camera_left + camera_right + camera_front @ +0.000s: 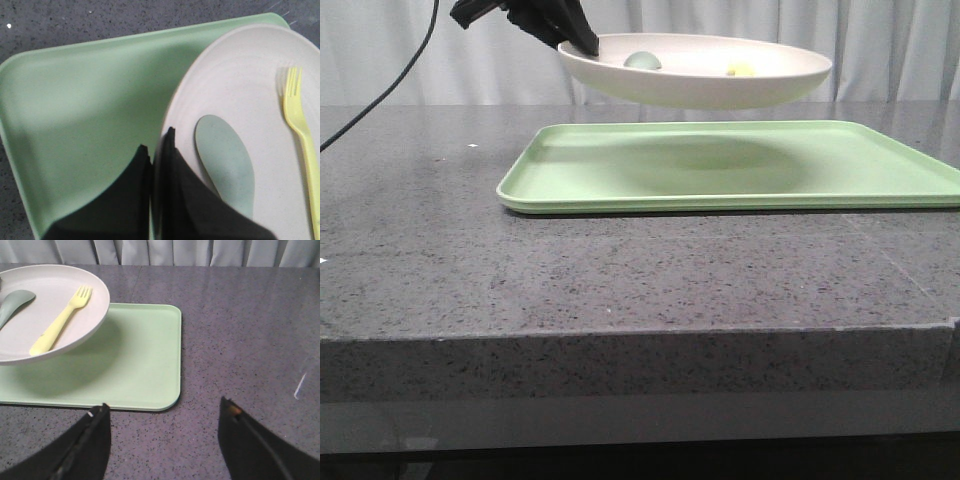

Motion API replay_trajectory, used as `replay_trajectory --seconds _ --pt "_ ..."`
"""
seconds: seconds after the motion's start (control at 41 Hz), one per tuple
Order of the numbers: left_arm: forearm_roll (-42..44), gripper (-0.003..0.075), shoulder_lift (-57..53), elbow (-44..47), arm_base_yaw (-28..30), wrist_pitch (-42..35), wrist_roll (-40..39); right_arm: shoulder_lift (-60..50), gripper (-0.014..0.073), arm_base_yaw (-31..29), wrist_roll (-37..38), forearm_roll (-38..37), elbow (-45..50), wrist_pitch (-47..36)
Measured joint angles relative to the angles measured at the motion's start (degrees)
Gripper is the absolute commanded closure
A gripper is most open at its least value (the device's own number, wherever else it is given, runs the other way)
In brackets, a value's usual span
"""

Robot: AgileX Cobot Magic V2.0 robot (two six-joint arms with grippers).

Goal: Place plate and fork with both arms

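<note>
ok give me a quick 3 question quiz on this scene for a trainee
1. True or false: the plate is resting flat on the tray.
2. Which gripper holds the plate's rim? A) left gripper B) right gripper C) both
3. Fill in: beside the fork in the plate lies a grey-green ____.

Key:
1. False. It is held in the air above the tray, casting a shadow on it.
2. A. The right gripper is open over the table, holding nothing.
3. Spoon.

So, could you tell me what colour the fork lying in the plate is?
Pale yellow; the fork shows best in the right wrist view.
</note>
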Motion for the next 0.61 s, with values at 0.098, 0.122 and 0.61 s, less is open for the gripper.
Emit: replay_trajectory --seconds 0.098,0.122,0.61 --pt "-0.09 0.0738 0.0 -0.09 0.0 -0.22 0.0 0.0 0.0102 0.0 0.0 0.0 0.0 0.0" --pt "-0.09 0.0738 0.0 -0.09 0.0 -0.22 0.0 0.0 0.0102 0.0 0.0 0.0 0.0 0.0" --pt "-4.1 0.0738 3.25 -0.09 0.0 -4.85 0.0 0.0 0.0102 0.0 0.0 0.0 0.0 0.0"
